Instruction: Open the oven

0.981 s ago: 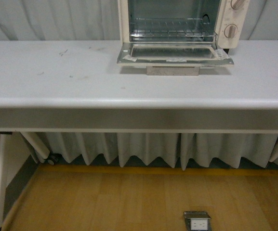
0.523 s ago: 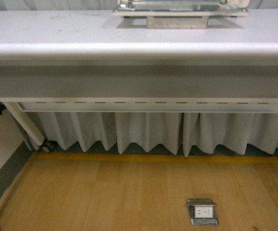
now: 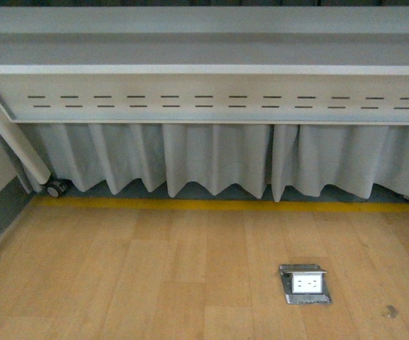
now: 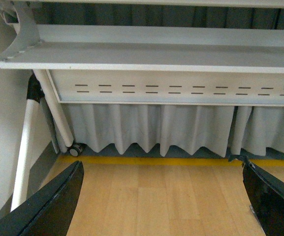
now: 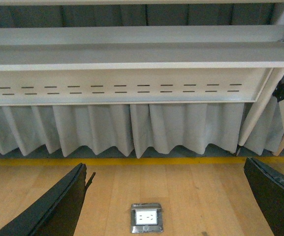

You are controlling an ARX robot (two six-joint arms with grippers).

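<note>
The oven is out of view in every frame now; all three views sit below the tabletop. My left gripper [image 4: 164,196] is open, its two black fingers [image 4: 53,206] spread wide over bare wooden floor with nothing between them. My right gripper [image 5: 166,199] is open too, its dark fingers [image 5: 53,206] far apart above the floor. Neither arm shows in the front view.
The grey table's front edge and slotted underside panel [image 3: 204,99] span the front view, over a pleated grey curtain [image 3: 211,163]. A slanted table leg with a caster [image 3: 54,188] stands at left. A metal floor socket [image 3: 305,283] lies in the wooden floor, seen also as the floor socket [image 5: 146,218].
The front view has dropped steadily: the open oven and tabletop slid up out of frame, leaving the table's underside, curtain and floor.
</note>
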